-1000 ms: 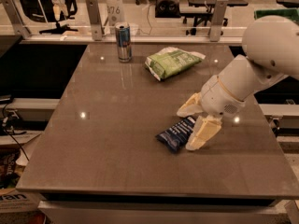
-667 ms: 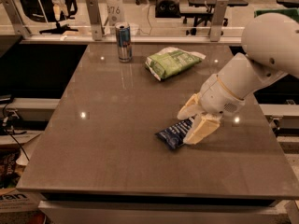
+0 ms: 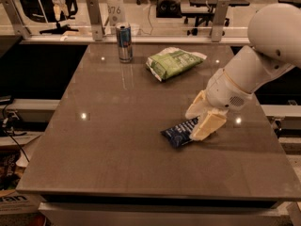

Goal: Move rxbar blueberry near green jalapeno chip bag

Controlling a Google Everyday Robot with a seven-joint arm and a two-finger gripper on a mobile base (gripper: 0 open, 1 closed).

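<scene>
Rxbar blueberry (image 3: 180, 133), a small flat dark blue wrapper with white writing too small to read, lies on the shiny brown table (image 3: 117, 149), near the right side. The cream two-finger gripper (image 3: 201, 121) is low over the bar's right end, its fingers (image 3: 209, 125) closed, with that end between them. The puffy green and white jalapeno chip bag (image 3: 173, 62) lies well apart, further back. A tall silver and blue can (image 3: 124, 42) stands left of the bag.

Glossy brown table (image 3: 117, 173) caught spots of overhead light, and the gripper (image 3: 193, 126) sat low over its right side. Behind it stood metal rail posts (image 3: 94, 18) and dark office chairs (image 3: 170, 6).
</scene>
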